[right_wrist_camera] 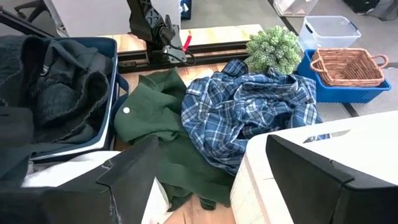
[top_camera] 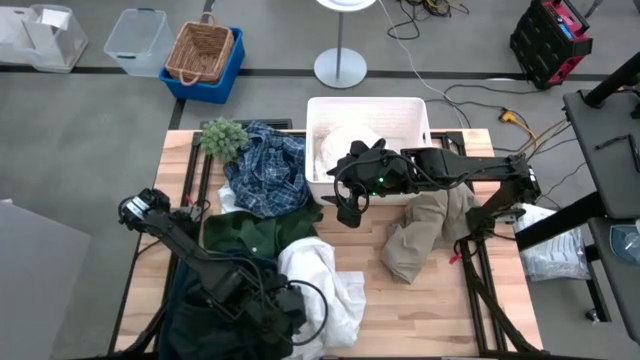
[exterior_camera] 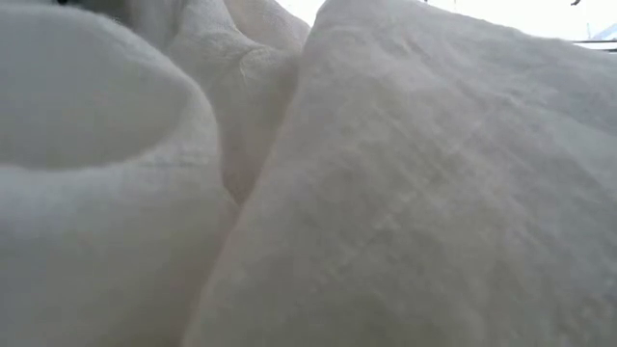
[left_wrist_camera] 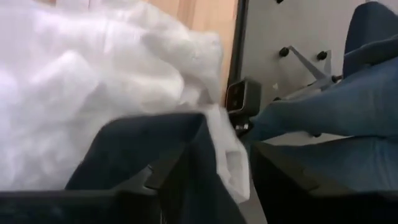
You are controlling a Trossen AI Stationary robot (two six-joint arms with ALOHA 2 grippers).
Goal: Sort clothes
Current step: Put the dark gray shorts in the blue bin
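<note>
A white garment (top_camera: 322, 282) lies heaped at the table's near middle and fills the low view (exterior_camera: 386, 193). A blue-and-white plaid shirt (top_camera: 265, 172) and a dark green garment (top_camera: 248, 234) lie left of the white bin (top_camera: 412, 108). Another white garment (top_camera: 345, 145) lies in that bin. A khaki garment (top_camera: 418, 238) lies at the right. Dark grey clothes (right_wrist_camera: 59, 81) lie in a dark blue bin (right_wrist_camera: 107, 134). My left gripper (top_camera: 292, 312) is open at the white heap's left side. My right gripper (top_camera: 348, 210) is open and empty, above the table beside the white bin's near left corner. My left gripper has a flap of the white garment (left_wrist_camera: 231, 163) between its open fingers (left_wrist_camera: 168, 183), next to a dark blue surface (left_wrist_camera: 143, 140). I cannot tell whether the fingers touch the flap.
A small green plant (top_camera: 222, 136) stands at the far left by the plaid shirt. The table's near edge (left_wrist_camera: 238, 56) is close to my left gripper. Beyond it are a chair base and a person's legs in jeans (left_wrist_camera: 336, 124). Bare wood (top_camera: 430, 310) shows at the near right.
</note>
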